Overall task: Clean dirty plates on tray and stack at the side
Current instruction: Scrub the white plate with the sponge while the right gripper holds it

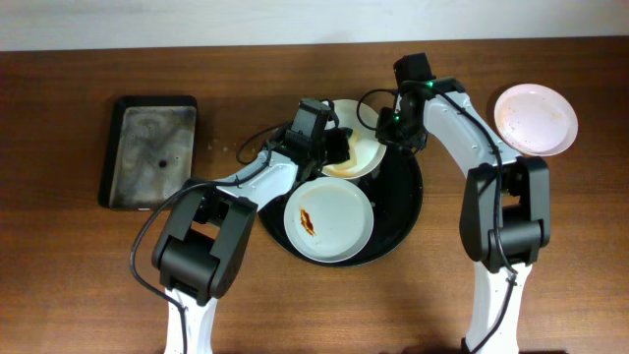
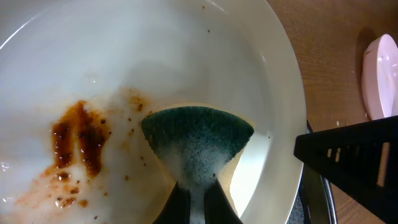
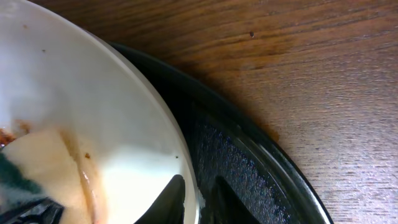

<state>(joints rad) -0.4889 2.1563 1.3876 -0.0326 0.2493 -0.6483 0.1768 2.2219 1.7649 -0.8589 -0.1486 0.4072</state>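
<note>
The round black tray holds two dirty plates. The back plate carries brown-red sauce smears. My left gripper is shut on a green sponge and presses it onto this plate. My right gripper is closing on the same plate's right rim, one finger inside, one outside over the tray. The front plate lies flat with a red smear on its left. A third plate lies on the table at the far right, off the tray.
A rectangular black sponge tray sits on the wooden table at the left. The third plate's edge shows in the left wrist view. The right gripper's black finger reaches into the left wrist view.
</note>
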